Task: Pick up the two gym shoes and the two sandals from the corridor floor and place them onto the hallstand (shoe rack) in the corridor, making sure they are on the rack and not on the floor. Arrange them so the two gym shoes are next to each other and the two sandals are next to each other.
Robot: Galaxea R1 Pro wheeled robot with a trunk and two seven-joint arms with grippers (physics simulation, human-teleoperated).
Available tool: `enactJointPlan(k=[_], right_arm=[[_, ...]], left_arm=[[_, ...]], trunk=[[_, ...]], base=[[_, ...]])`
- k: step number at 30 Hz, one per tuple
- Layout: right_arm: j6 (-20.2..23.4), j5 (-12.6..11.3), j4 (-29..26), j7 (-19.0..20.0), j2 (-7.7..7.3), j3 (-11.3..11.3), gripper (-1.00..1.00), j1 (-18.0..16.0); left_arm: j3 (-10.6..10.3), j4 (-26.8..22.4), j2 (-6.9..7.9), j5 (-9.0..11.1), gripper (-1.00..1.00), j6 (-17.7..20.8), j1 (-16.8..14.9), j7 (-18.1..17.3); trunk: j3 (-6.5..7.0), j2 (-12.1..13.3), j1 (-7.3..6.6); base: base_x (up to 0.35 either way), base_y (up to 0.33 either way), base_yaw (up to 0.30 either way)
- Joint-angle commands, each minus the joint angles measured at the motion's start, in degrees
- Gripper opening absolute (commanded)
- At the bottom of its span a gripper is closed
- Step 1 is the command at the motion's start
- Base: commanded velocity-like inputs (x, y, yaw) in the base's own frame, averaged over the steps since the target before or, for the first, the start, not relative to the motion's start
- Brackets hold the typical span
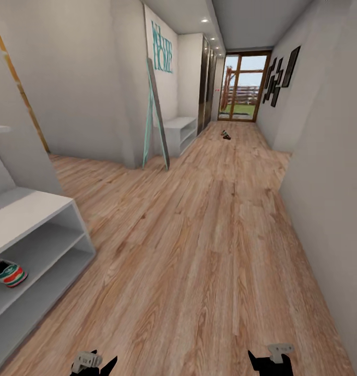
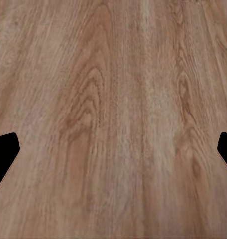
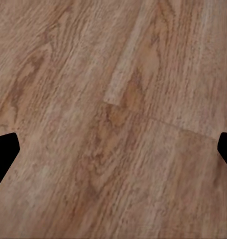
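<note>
One gym shoe, white with green stripes and a red-orange heel, lies on an open tier of the pale hallstand at the near left. Far down the corridor floor a small dark thing lies on the planks, too small to name. My left gripper and right gripper hang low over the floor at the bottom edge. In the left wrist view the left gripper stands open over bare planks. The right gripper is likewise open with nothing between its fingers.
A tall mirror leans on the left wall beside a plain low white bench. A glass door closes the corridor's far end. The right wall runs close alongside, with dark picture frames on it.
</note>
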Motion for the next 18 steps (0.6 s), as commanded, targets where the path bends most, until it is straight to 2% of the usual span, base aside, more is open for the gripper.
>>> enactJointPlan(k=[1, 18], right_arm=[[-0.18, 0.5, 0.07, 0.24, 0.01, -0.51, 1.0, -0.07], [-0.18, 0.5, 0.07, 0.24, 0.02, -0.43, 1.0, -0.05]], left_arm=[[0.3, 0.04, 0.0, 0.04, 1.0, -0.05, -0.02, -0.38], [0.35, 0.04, 0.08, 0.08, 1.0, -0.05, -0.02, -0.3]], trunk=[[-0.05, -0.02, 0.03], [-0.05, -0.02, 0.03]], base=[[0.339, 0.0, -0.3], [0.339, 0.0, -0.3]])
